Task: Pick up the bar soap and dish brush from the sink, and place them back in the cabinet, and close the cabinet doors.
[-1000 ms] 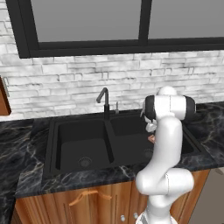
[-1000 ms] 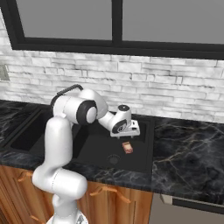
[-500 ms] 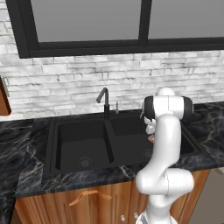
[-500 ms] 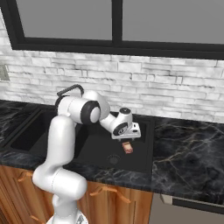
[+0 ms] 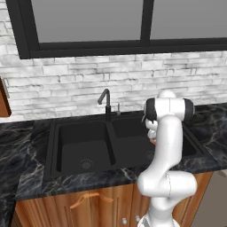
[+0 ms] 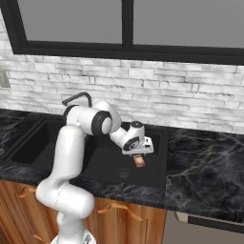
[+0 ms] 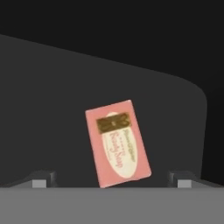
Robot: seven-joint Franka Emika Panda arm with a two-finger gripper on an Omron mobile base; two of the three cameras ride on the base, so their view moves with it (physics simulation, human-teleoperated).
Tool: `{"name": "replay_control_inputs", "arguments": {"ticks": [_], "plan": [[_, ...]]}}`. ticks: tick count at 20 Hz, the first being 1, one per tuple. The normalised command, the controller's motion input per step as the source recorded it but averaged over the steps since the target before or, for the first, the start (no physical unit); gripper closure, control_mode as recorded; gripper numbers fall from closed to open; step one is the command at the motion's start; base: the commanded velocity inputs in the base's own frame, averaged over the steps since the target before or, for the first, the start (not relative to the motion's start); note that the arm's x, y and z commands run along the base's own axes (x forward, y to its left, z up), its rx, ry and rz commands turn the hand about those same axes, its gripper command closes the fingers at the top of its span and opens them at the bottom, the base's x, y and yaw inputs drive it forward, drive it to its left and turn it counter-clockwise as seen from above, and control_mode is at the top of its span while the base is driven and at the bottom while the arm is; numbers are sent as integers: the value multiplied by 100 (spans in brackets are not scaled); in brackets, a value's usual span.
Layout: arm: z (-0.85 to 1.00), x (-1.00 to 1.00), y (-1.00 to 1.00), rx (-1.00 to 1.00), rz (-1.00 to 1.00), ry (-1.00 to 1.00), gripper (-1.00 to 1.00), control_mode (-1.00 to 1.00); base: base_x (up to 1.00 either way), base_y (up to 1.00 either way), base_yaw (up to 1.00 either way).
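The bar soap (image 7: 117, 143) is a small pink block with a pale label, lying flat on the floor of the right basin of the black sink (image 5: 54, 146). My gripper (image 7: 113, 179) hangs open just above it, one fingertip on each side of the soap's near end, touching nothing. From the right base view the gripper (image 6: 138, 153) points down into the basin over the soap (image 6: 140, 161). In the left base view the arm hides most of the soap (image 5: 153, 141). The dish brush is out of view. A sliver of the reddish-brown cabinet (image 5: 3, 99) shows at the far left; its doors are mostly out of view.
A slim black faucet (image 5: 106, 100) rises behind the divider between the two basins. Dark marbled counter (image 6: 205, 176) runs on both sides of the sink (image 6: 162, 157). A white brick wall and a dark-framed window stand behind. Wooden lower cabinets (image 5: 88, 204) sit below.
The hand has dropped lower into the right basin, closer to the soap. The jaws have stayed open and the soap has not moved.
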Motion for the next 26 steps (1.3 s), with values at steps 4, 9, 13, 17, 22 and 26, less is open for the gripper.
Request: {"name": "replay_control_inputs", "arguments": {"ticks": [4, 9, 13, 17, 22, 26], "plan": [[-20, 4, -4, 0, 0, 0, -100, -100, 0, 0, 0], [-19, 5, -2, 0, 0, 0, -100, -100, 0, 0, 0], [-18, 6, -1, 0, 0, 0, -100, -100, 0, 0, 0], [-18, 9, -5, 0, 0, 0, -100, -100, 0, 0, 0], [-18, 9, -5, 0, 0, 0, -100, -100, 0, 0, 0], [-18, 11, -3, 0, 0, 0, -100, -100, 0, 0, 0]]}}
